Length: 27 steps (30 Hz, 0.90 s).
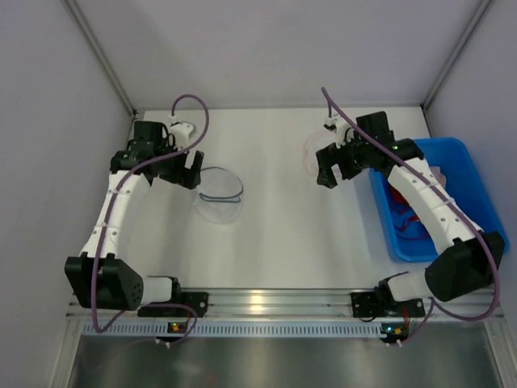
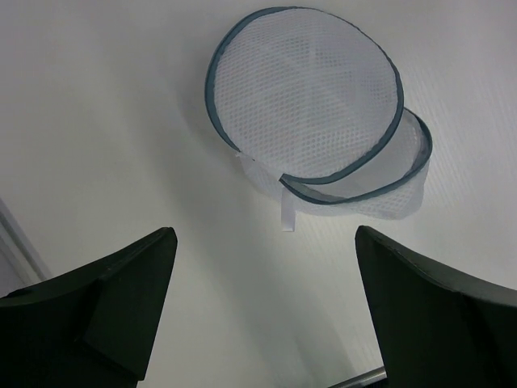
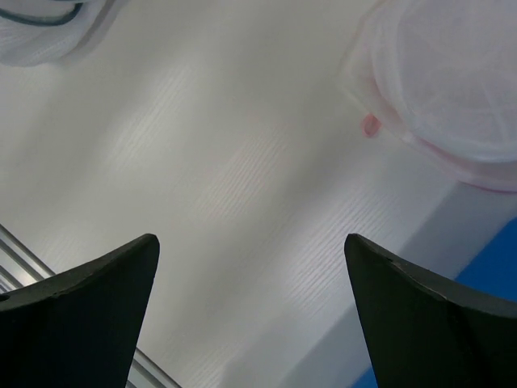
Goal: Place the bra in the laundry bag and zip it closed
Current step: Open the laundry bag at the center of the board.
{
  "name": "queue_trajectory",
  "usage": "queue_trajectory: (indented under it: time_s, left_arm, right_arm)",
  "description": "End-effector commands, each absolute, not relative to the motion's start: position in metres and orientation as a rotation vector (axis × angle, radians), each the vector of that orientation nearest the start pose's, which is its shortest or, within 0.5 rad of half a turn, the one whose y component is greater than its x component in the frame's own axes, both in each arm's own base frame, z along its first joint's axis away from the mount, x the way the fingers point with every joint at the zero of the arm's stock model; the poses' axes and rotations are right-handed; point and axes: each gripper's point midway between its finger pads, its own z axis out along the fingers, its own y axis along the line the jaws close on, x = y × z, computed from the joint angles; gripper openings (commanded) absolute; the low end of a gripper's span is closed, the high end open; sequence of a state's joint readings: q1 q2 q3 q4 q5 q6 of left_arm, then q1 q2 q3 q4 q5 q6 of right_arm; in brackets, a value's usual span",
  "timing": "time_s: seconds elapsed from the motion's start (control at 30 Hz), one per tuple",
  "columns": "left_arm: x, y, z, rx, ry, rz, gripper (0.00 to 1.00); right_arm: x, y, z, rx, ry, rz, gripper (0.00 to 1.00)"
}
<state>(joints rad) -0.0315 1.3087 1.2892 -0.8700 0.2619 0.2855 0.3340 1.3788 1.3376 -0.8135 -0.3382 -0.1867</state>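
Note:
The laundry bag (image 1: 220,194) is a round white mesh pouch with grey-blue trim, lying on the table with its lid flap partly raised (image 2: 311,97). My left gripper (image 1: 190,171) hovers just left of it, open and empty (image 2: 265,234). Red straps and pinkish fabric, apparently the bra (image 1: 404,212), lie in the blue bin (image 1: 464,174), partly hidden by my right arm. My right gripper (image 1: 327,174) is open and empty (image 3: 250,240), left of the bin over bare table.
A second round mesh pouch with pink trim (image 3: 452,81) lies behind the right gripper near the bin (image 1: 311,149). White walls close in the back and sides. A metal rail (image 1: 258,303) runs along the near edge.

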Motion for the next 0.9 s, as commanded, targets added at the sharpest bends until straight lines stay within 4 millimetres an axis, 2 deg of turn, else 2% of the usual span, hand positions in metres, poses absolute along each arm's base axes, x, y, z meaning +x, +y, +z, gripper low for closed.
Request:
queue_trajectory:
  time_s: [0.0,0.1,0.13,0.17,0.2,0.23,0.27,0.3,0.4,0.43,0.47,0.53,0.57,0.6,0.63,0.7,0.87]
  left_arm:
    - [0.334,-0.041,0.205,0.624,2.389,-0.029,0.98]
    - [0.344,-0.054,0.2,0.731,2.386,0.042,0.98]
    - [0.348,-0.06,0.194,0.764,2.4,0.049,0.98]
    - [0.349,-0.08,0.193,0.83,2.383,0.036,0.98]
    - [0.356,-0.086,0.198,0.84,2.366,0.071,0.95]
    - [0.362,-0.098,0.189,0.852,2.392,0.064,0.91]
    - [0.362,-0.118,0.187,0.894,2.38,0.053,0.88]
    - [0.368,-0.128,0.194,0.901,2.356,0.067,0.81]
    - [0.373,-0.163,0.174,1.004,2.364,0.086,0.75]
    - [0.374,-0.176,0.176,1.03,2.345,0.103,0.71]
    - [0.377,-0.185,0.163,1.063,2.362,0.109,0.65]
    - [0.38,-0.2,0.161,1.095,2.345,0.136,0.53]
    - [0.381,-0.203,0.154,1.116,2.357,0.157,0.44]
    - [0.382,-0.207,0.14,1.141,2.377,0.185,0.41]
    - [0.385,-0.212,0.14,1.148,2.363,0.22,0.4]
    - [0.386,-0.213,0.123,1.175,2.396,0.27,0.4]
    - [0.381,-0.214,0.104,1.199,2.45,0.327,0.43]
  right_arm:
    - [0.313,0.177,0.188,-0.762,2.341,0.541,0.99]
    - [0.314,0.181,0.176,-0.742,2.371,0.568,1.0]
    - [0.314,0.181,0.169,-0.734,2.389,0.573,0.99]
    - [0.314,0.181,0.166,-0.728,2.397,0.578,0.99]
    - [0.314,0.182,0.161,-0.712,2.416,0.584,0.99]
    - [0.314,0.182,0.16,-0.704,2.422,0.59,0.99]
    - [0.314,0.183,0.16,-0.699,2.424,0.604,0.99]
    - [0.314,0.183,0.158,-0.681,2.434,0.617,0.99]
    - [0.319,0.177,0.158,-0.612,2.454,0.661,0.99]
    - [0.323,0.169,0.157,-0.571,2.462,0.668,0.99]
    - [0.322,0.168,0.157,-0.558,2.468,0.698,0.99]
    - [0.328,0.156,0.159,-0.489,2.475,0.713,0.99]
    - [0.329,0.154,0.162,-0.473,2.473,0.736,0.99]
    - [0.329,0.15,0.162,-0.453,2.478,0.742,0.99]
    - [0.331,0.143,0.163,-0.422,2.482,0.749,0.99]
    - [0.332,0.133,0.163,-0.38,2.489,0.751,0.99]
    - [0.328,0.122,0.155,-0.345,2.507,0.758,1.0]
